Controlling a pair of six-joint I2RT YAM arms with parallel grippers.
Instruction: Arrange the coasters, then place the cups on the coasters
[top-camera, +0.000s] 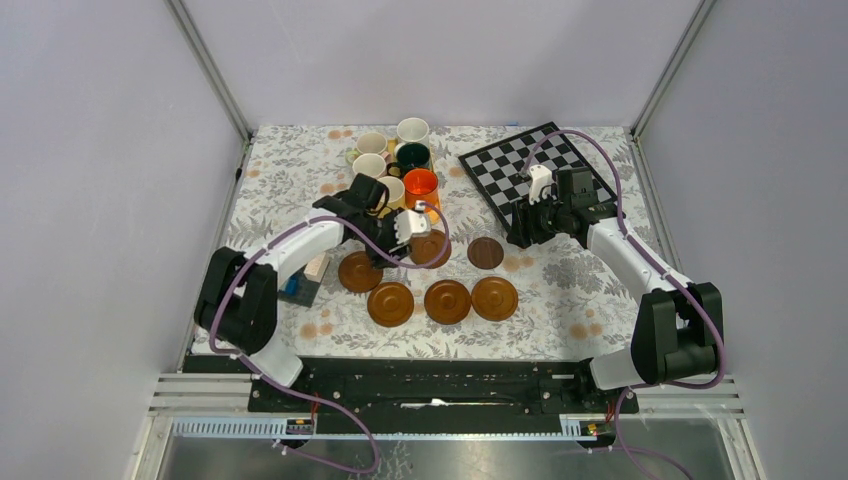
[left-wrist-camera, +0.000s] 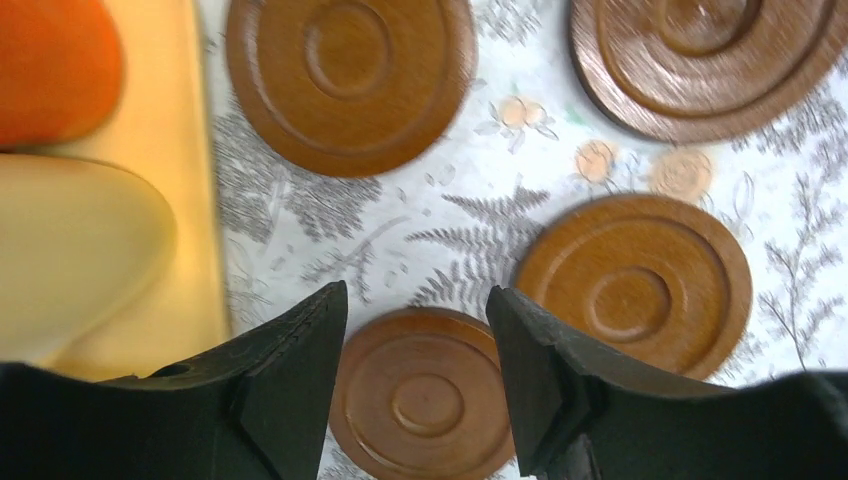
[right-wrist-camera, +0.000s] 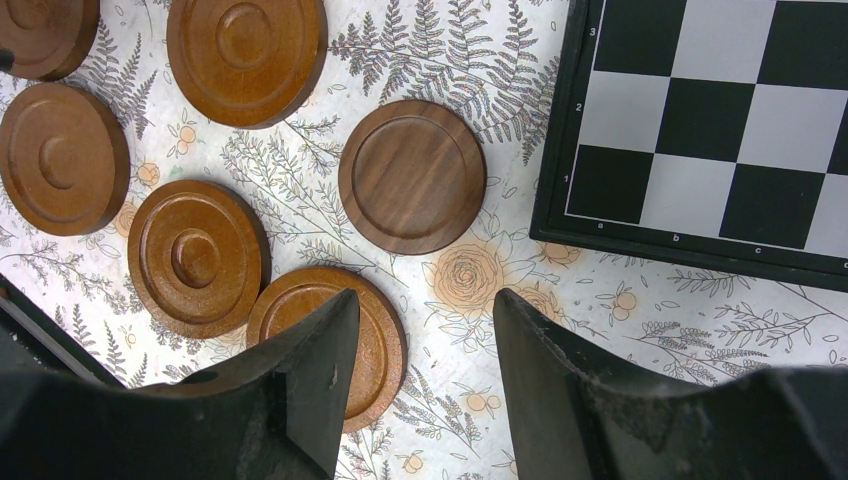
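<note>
Three reddish-brown coasters (top-camera: 447, 301) lie in a row at the front, with another (top-camera: 360, 271) up to their left. A darker coaster (top-camera: 486, 252) lies apart toward the chessboard, and it also shows in the right wrist view (right-wrist-camera: 412, 176). My left gripper (top-camera: 418, 236) hangs open over one more coaster (left-wrist-camera: 425, 395), which lies flat on the cloth between the fingers. Several cups stand on the yellow tray (left-wrist-camera: 175, 200), among them the orange cup (top-camera: 421, 185), the dark green one (top-camera: 412, 156) and the white one (top-camera: 412, 130). My right gripper (top-camera: 520, 225) is open and empty above bare cloth (right-wrist-camera: 425, 310).
A black-and-white chessboard (top-camera: 535, 175) lies at the back right, its edge close to my right gripper. A small wooden block beside a blue thing (top-camera: 305, 280) sits by the left arm. Metal frame posts and grey walls close in the table.
</note>
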